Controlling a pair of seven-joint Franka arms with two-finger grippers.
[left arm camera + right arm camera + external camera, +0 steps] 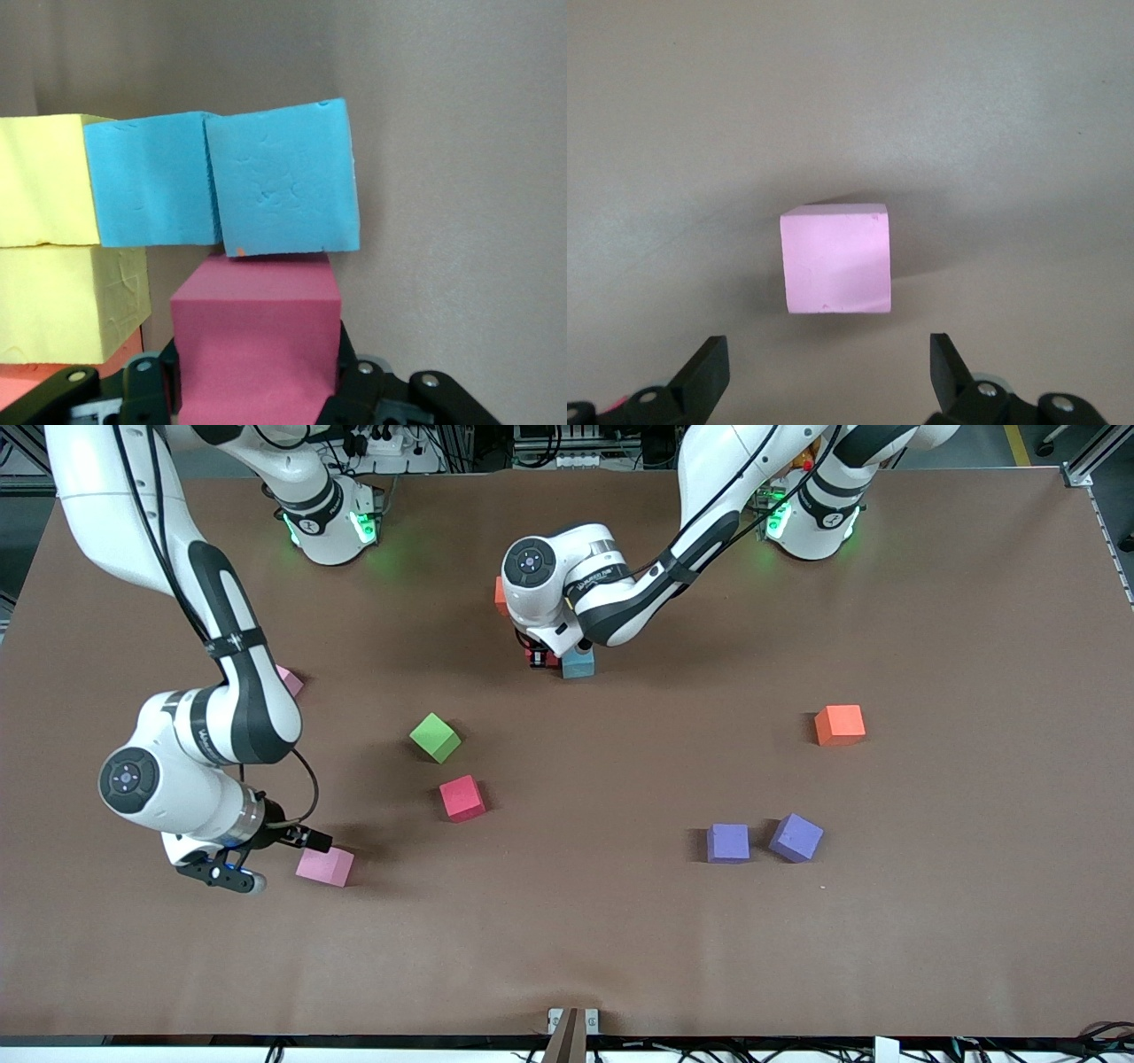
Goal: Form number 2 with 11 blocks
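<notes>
Red block [257, 341] sits clamped in left gripper [257, 390], touching a light blue block [285, 180] of the partial number 2 [567, 657] near the arm bases. Looks like light, soft foam; grip flat sides. Right gripper [824, 372] spread wide near pink block [835, 258]. Left arm hides most of the digit.

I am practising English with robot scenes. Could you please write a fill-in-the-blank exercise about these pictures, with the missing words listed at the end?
1. The left gripper is shut on a ____ block, next to the two light blue blocks.
2. The right gripper is open over the table, near a ____ block.
3. The two ____ blocks lie side by side, nearer to the front camera than the orange block.

Missing words: red; pink; purple
</notes>
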